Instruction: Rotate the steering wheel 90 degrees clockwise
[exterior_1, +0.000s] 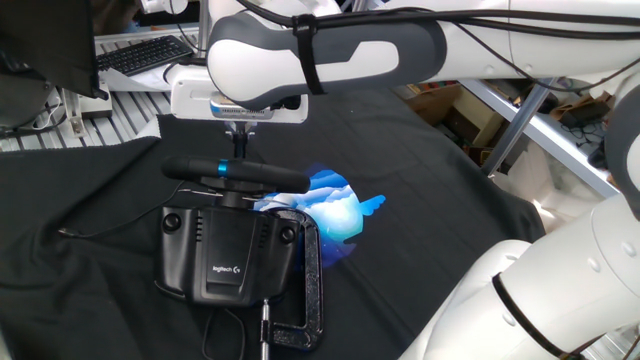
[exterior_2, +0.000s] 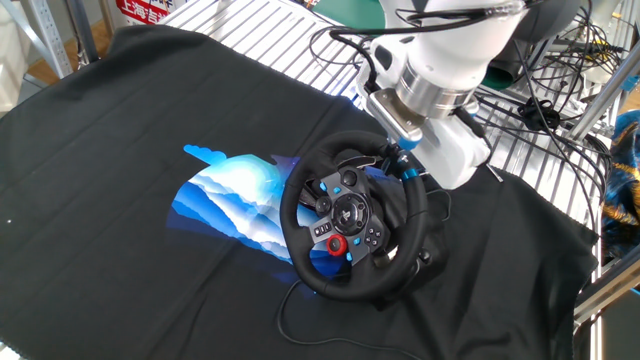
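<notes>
The steering wheel (exterior_1: 262, 176) shows edge-on in one fixed view, a black rim with a light-blue stripe (exterior_1: 222, 168) on top. In the other fixed view its face (exterior_2: 350, 215) shows, with the stripe (exterior_2: 408, 172) at the upper right of the rim. My gripper (exterior_1: 238, 148) hangs straight down over the rim, fingertips right at the stripe. Its fingers (exterior_1: 238, 138) overlap into one thin stem there. In the other fixed view the gripper (exterior_2: 400, 158) is mostly hidden behind the white hand. I cannot tell whether the fingers are around the rim or only touching it.
The black Logitech base (exterior_1: 230, 250) sits in front of the wheel, held by a metal C-clamp (exterior_1: 308, 290). A black cloth with a blue print (exterior_2: 235, 195) covers the table. A cable (exterior_2: 290, 310) loops below the wheel. A metal grid (exterior_2: 540, 160) and cables lie behind.
</notes>
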